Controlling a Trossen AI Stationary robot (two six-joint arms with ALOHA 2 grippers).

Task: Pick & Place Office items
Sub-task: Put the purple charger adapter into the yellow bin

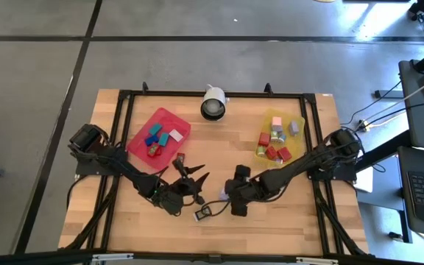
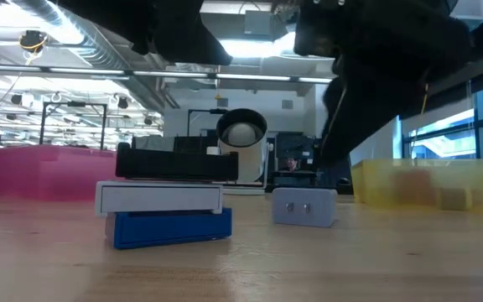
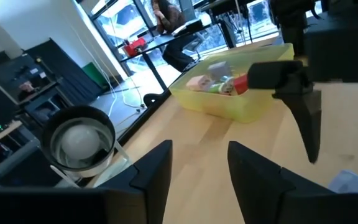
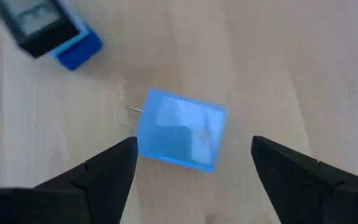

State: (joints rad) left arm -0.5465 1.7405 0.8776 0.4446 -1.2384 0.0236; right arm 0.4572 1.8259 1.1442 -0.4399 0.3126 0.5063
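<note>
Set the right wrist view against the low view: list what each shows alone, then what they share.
Only the right wrist view: the gap between the right gripper's spread fingers, above a light blue block on bare wood, with nothing held.

Only the low view: the pink tray, the yellow tray, a round lamp and the room behind.

Both: the wooden table, the right gripper, the black and blue stacked item and that same block.

My high view looks straight down on the worktop [image 1: 160, 228]; my low view sits at surface level; both share the yellow tray [image 1: 265, 156].
</note>
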